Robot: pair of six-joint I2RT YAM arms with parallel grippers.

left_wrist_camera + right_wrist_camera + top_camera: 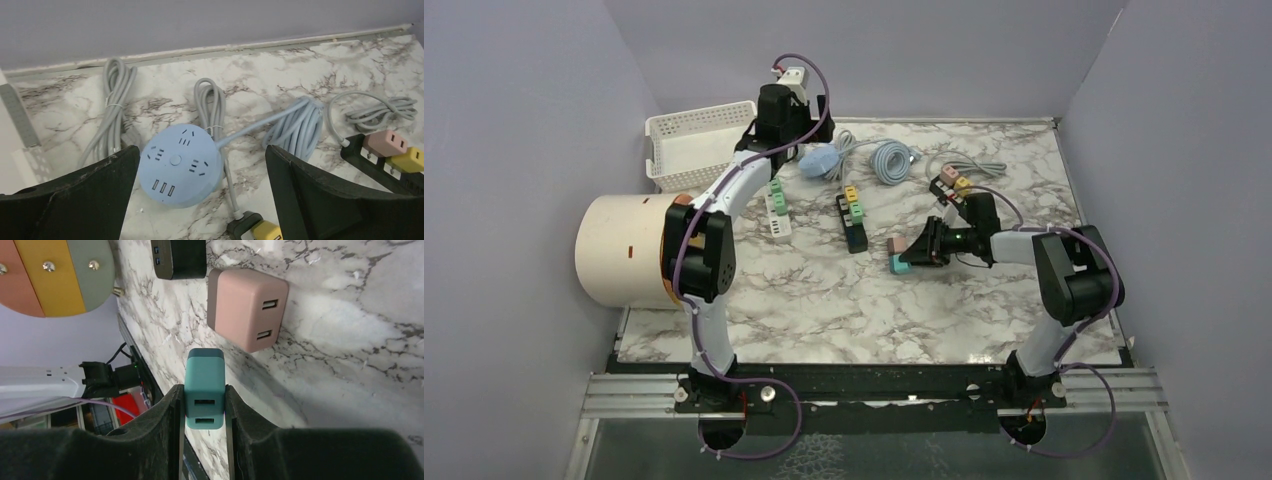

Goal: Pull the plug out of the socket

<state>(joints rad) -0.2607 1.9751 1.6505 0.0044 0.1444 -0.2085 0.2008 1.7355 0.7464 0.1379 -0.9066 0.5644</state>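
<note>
My right gripper [204,405] is shut on a teal plug [204,388], free of any socket and close to the tabletop. A pink plug [247,309] lies loose on the marble just beyond it. In the top view the right gripper [911,254] sits mid-table with the teal plug [900,266] and the pink plug [894,244] at its tip. A black power strip [854,222] with yellow and green plugs lies to its left. My left gripper [202,167] is open and empty above a round blue socket [177,165] at the table's back.
A white power strip [777,210] holds green plugs. Another black strip [951,186] with pink and yellow plugs lies at back right. Coiled grey cables [890,160] lie along the back. A white basket [694,140] and a large white cylinder [619,250] stand at the left.
</note>
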